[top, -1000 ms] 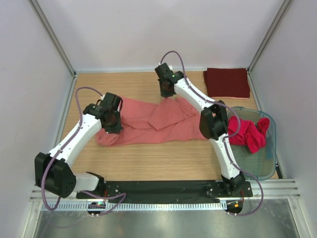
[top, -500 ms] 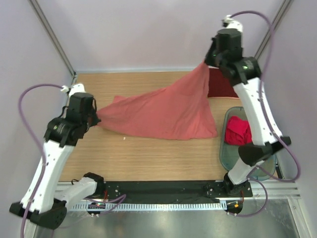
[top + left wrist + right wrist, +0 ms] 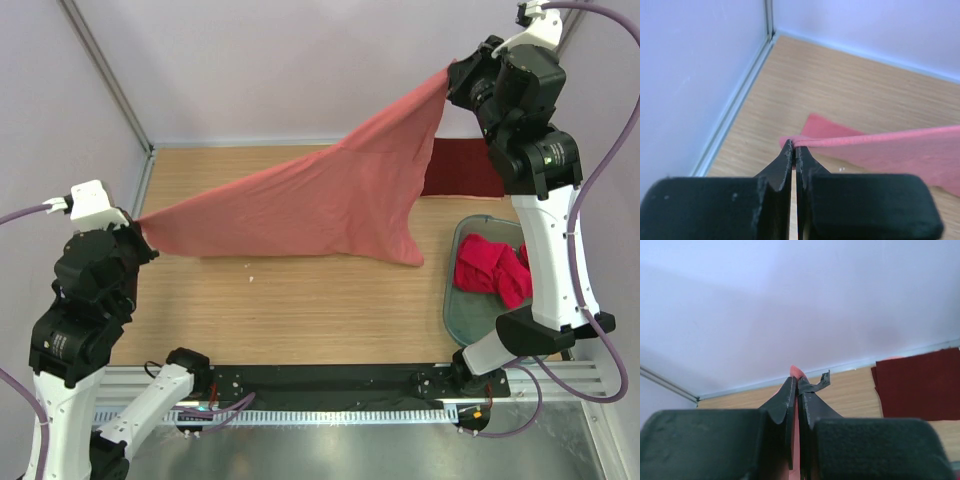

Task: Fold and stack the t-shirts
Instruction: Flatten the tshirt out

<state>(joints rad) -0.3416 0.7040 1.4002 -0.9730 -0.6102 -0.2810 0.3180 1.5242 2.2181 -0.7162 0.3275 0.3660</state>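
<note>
Wooden tabletop (image 3: pixel 300 320) within pale walls. Above it, the salmon-pink t-shirt (image 3: pixel 330 200) hangs stretched in the air, its lower edge sagging toward the wood. The left gripper (image 3: pixel 143 229) is clamped on one corner, low at left; the right gripper (image 3: pixel 452 74) is clamped on the opposite corner, high at back right. A folded maroon t-shirt (image 3: pixel 470 168) lies far right; red-pink t-shirts (image 3: pixel 488 270) sit in the greenish plastic tub (image 3: pixel 458 318).

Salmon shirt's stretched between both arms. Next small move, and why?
Probably raise both grippers further and spread them to pull the salmon shirt taut: the left gripper and right gripper pinch opposite ends, and it hangs stretched and unfolded in the air.
</note>
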